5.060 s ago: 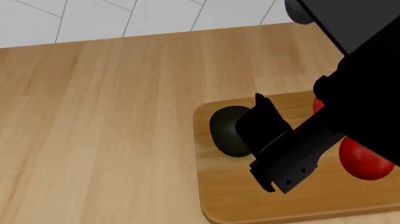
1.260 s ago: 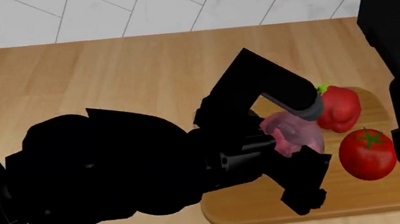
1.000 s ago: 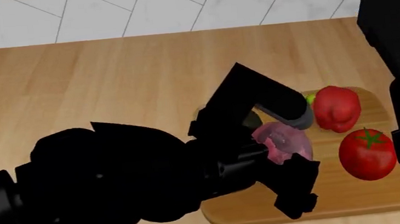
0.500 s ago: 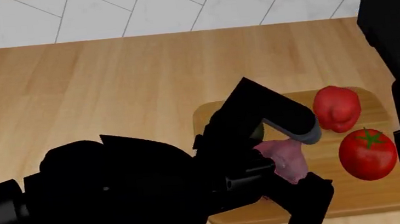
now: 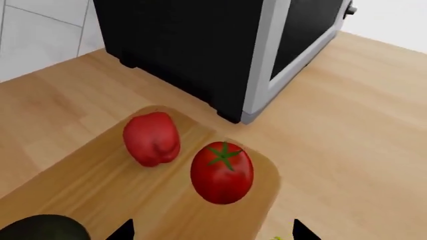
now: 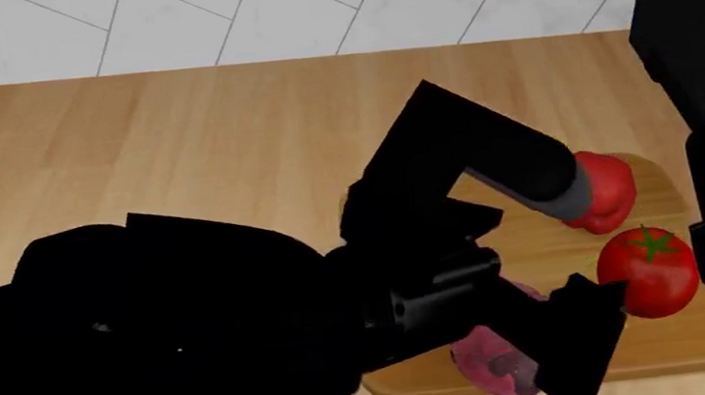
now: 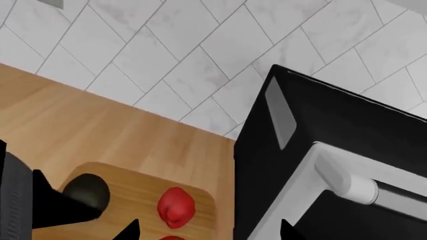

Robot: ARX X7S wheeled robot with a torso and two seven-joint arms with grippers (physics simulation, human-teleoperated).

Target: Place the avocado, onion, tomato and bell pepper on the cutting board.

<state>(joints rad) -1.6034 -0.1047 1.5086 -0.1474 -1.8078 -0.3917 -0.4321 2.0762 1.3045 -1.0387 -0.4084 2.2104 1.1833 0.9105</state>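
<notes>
My left gripper hangs over the near edge of the cutting board, its fingers spread wide with nothing between them. The onion lies just below it at the board's near edge. It looks to sit on the board, but the arm hides part of it, so I cannot be sure it is fully on. My right gripper shows only two dark fingertips set apart, so I read it as open and empty, high above the right side.

My worry is that onion: it is round and right at the lip, so a brush from a finger as I lift away could roll it off onto the counter. A careless sweep to the right could also knock the tomato.

I count one onion, one tomato, one bell pepper, one avocado, all on the one board. One black oven stands beyond it.
</notes>
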